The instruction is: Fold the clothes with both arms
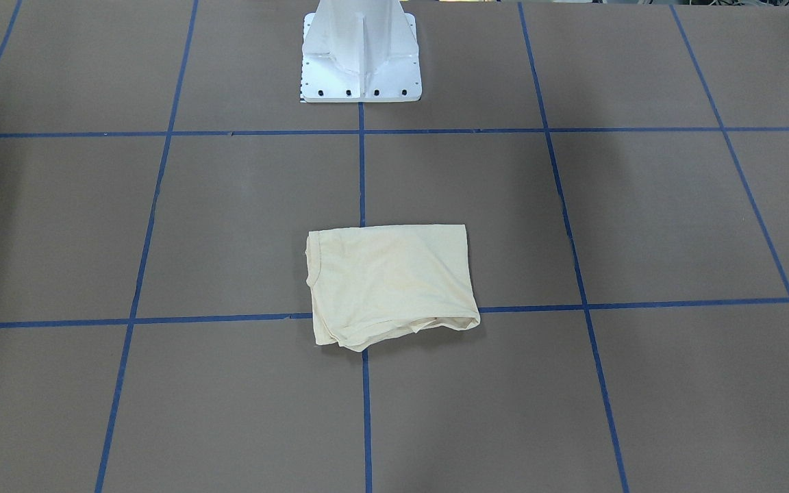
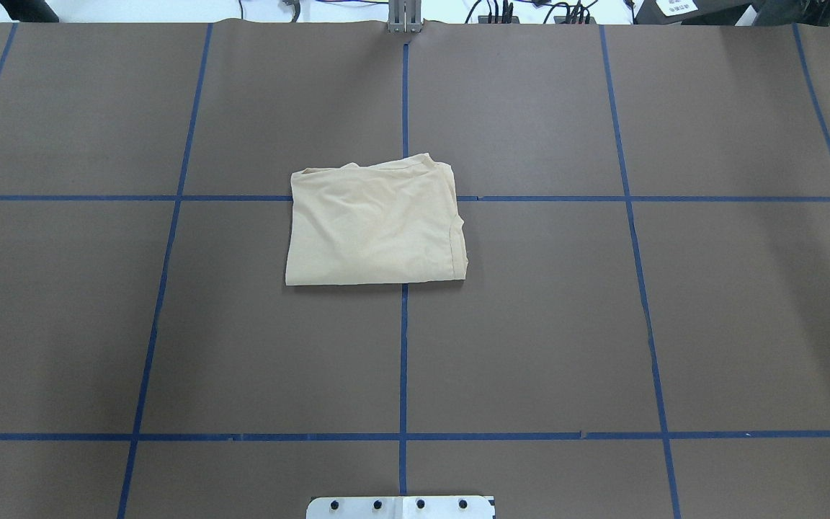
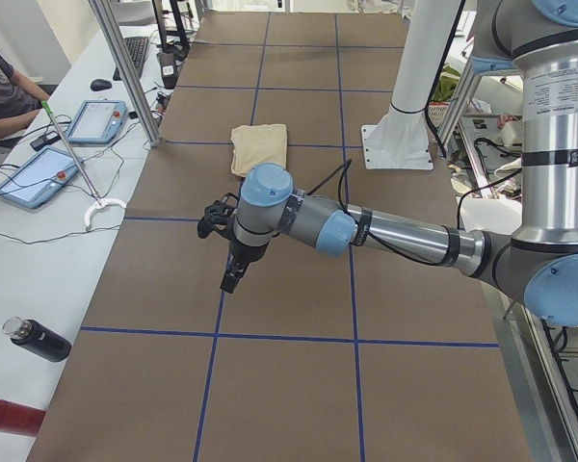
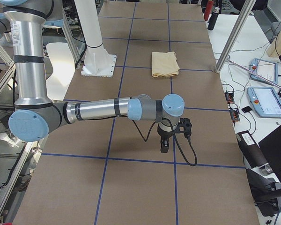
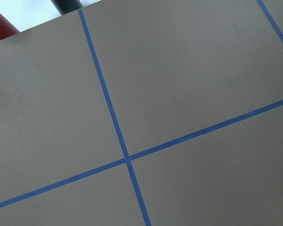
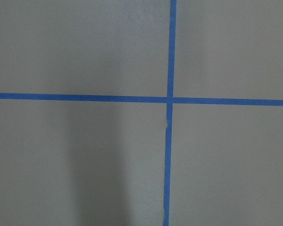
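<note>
Thin cream-yellow folded shirt (image 2: 375, 223) on brown counter (image 2: 530, 324): soft, light, limp, I judge. I would pinch layered corners. Spread of left claw (image 3: 230, 279) and right claw (image 4: 164, 146): cannot tell.

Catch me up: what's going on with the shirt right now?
Nothing is holding the shirt. It lies folded into a compact rectangle in the middle of the table, across the blue tape lines. The left arm and right arm reach over bare table at opposite ends, apart from it. The left gripper and right gripper point down; open or shut, I cannot tell.
</note>
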`<state>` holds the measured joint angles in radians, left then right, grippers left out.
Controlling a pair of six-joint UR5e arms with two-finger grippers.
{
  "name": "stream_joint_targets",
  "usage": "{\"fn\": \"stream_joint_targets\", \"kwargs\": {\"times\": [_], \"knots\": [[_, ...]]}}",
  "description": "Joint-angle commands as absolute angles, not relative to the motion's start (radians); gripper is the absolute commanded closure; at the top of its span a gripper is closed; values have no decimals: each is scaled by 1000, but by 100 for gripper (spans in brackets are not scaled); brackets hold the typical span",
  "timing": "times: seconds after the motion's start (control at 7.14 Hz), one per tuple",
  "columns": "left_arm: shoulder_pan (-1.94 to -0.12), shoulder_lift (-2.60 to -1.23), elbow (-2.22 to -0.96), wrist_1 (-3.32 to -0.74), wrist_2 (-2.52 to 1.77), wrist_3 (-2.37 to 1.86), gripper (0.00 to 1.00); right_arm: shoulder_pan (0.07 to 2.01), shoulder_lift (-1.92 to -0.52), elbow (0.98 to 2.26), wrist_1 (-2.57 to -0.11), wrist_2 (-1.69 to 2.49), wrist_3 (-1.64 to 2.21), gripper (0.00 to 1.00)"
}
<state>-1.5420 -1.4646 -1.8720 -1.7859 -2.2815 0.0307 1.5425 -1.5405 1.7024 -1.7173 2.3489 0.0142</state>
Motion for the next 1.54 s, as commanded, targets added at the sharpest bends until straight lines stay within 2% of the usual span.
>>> {"fn": "stream_joint_targets", "kwargs": {"times": [0.0,1.4], "knots": [[-1543,-1453,-1827,-1782,-2281,31,0,1543,-1540,1701,-1717,2349,17,0],[-1543,-1456,-1835,-1790,-2283,31,0,1543,-1551,1701,-1717,2355,17,0]]}}
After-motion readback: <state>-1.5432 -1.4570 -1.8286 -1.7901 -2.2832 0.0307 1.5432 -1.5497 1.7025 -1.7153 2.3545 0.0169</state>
